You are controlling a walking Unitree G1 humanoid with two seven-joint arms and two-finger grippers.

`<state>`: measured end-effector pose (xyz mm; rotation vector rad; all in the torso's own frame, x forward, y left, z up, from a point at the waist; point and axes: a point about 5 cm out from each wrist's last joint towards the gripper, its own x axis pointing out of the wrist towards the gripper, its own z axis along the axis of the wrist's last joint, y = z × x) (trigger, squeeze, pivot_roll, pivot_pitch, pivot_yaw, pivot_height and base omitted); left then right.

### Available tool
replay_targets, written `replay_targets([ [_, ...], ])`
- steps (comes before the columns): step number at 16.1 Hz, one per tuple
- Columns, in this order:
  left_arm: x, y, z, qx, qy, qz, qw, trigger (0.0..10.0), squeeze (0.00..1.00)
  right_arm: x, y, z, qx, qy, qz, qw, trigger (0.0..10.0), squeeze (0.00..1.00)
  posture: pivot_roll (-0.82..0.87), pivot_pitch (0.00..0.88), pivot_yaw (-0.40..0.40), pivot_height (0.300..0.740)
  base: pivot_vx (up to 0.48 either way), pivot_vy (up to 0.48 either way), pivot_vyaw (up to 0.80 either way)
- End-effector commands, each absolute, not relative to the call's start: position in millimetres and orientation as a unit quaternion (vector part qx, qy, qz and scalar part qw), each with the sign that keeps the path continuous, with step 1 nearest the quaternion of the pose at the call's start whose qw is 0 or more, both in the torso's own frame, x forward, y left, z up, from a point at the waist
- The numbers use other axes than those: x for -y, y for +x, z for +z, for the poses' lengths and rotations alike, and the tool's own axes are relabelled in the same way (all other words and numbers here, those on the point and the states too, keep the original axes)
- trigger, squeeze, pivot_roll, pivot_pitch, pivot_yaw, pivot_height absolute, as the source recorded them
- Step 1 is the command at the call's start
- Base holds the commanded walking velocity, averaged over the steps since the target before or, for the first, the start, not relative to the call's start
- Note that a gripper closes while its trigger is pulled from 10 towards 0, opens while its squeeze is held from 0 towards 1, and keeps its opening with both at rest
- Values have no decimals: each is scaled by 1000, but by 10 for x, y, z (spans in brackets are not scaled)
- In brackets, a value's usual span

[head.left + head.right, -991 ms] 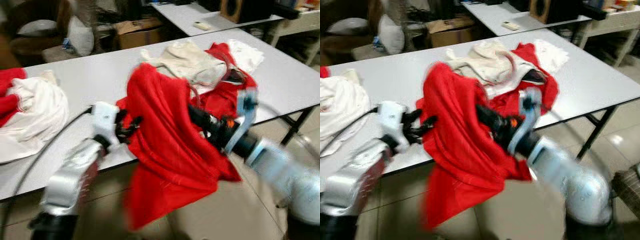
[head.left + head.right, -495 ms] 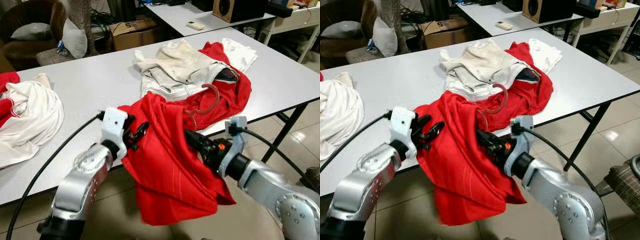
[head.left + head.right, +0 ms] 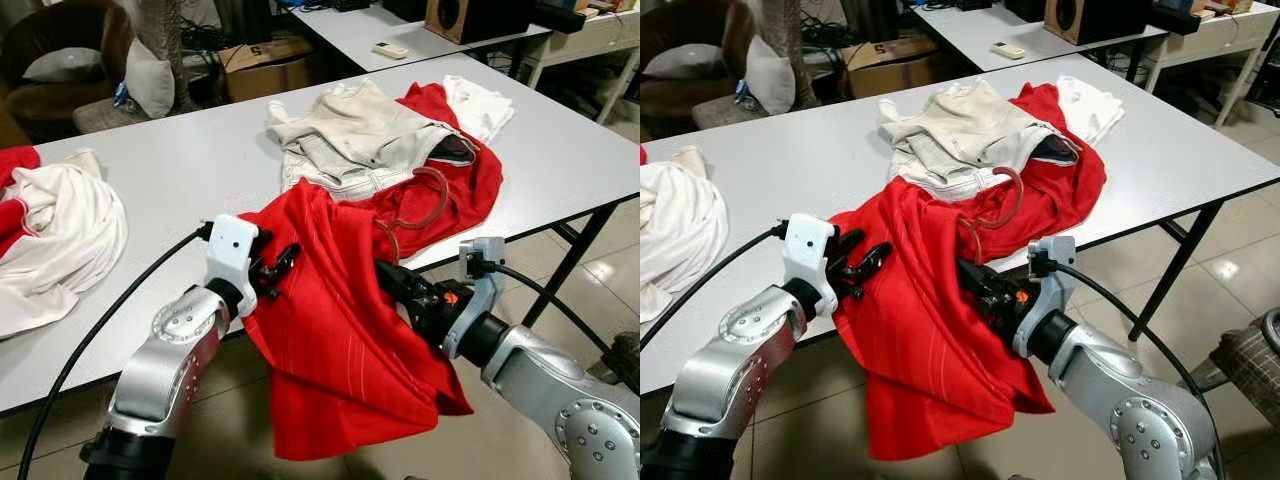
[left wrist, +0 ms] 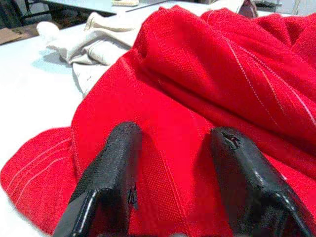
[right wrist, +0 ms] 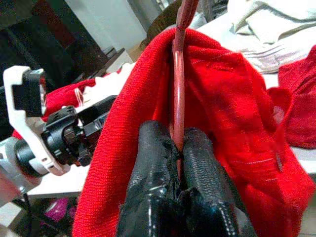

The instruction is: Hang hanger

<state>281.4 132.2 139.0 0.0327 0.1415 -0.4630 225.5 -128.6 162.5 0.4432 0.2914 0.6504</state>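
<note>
At the near edge of the tabletop (image 3: 150, 170), a thin reddish hanger (image 5: 178, 94) stands pinched between the two black fingers of the right end effector (image 5: 180, 148), its rod rising out of the grip with a red garment (image 3: 340, 330) draped over and around it. In the head views the hanger's curved loop (image 3: 1008, 195) shows just above the cloth, over the table edge, while the garment's lower half hangs off the tabletop toward the floor.

The left end effector (image 4: 177, 163) sits at the garment's left shoulder with its fingers (image 4: 111, 168) spread apart — red cloth lies between them, but they are not pressed onto it.

As for progress, my reading is that the work is in its early-to-middle part: the hanger is firmly in hand and already partly inside or under the garment, but whether both shoulders are seated on it cannot be told from these pictures. No rail or hook to hang it on is visible, so the hanging itself is not yet done.

Further back on the tabletop lies a heap of cream clothing (image 3: 350, 130) on another red garment (image 3: 470, 180), with a white piece (image 3: 480, 105) beyond it — and a white-and-red pile (image 3: 50, 230) far to the left, well apart from the work.
</note>
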Motion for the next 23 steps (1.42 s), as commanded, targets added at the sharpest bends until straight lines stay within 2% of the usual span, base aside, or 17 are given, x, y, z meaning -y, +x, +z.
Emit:
replay_targets([
  [1,-1349,2829,1390,-68,21,-220,973,10000,0,1284,2283,1729,-114,206,326,916,0,0,-157,0,110,740,0,0,0],
  [3,-1424,2869,1505,-31,-21,-189,981,10000,0,1313,2412,1823,-81,169,306,933,353,0,-155,0,94,740,0,0,0],
  [4,-1468,2898,1602,-1,-50,-177,983,10000,0,1353,2507,1869,-68,159,274,946,4784,0,-157,0,93,740,0,0,0],
  [6,-1526,2920,1711,32,-87,-168,981,10000,0,1395,2586,1949,-45,162,252,953,10000,0,-165,0,92,740,0,0,0],
  [8,-1547,2915,1730,41,-89,-175,980,10000,0,1393,2594,1958,-46,159,258,952,10000,0,-166,0,90,740,0,0,0],
  [9,-1570,2909,1732,43,-93,-173,979,10000,0,1376,2581,1945,-49,132,276,951,10000,0,-165,0,90,740,0,0,0],
  [10,-1610,2907,1717,39,-89,-164,982,10000,0,1333,2573,1936,-46,60,290,954,10000,0,-162,0,88,740,0,0,800],
  [14,-1597,2894,1628,19,-51,-169,984,10000,0,1245,2572,1894,-53,70,316,945,10000,0,-147,0,74,740,0,0,800],
  [17,-1487,2881,1610,16,-44,-183,982,10000,0,1388,2659,1762,-48,31,238,970,10000,0,-142,0,71,740,0,0,800],
  [19,-1470,2875,1591,12,-38,-189,981,10000,0,1436,2661,1735,-41,4,218,975,10000,0,-140,0,74,740,0,0,800],
  [23,-1452,2880,1591,10,-29,-193,981,10000,0,1409,2611,1663,-39,-39,237,970,10000,0,-135,0,75,740,0,0,800],
])
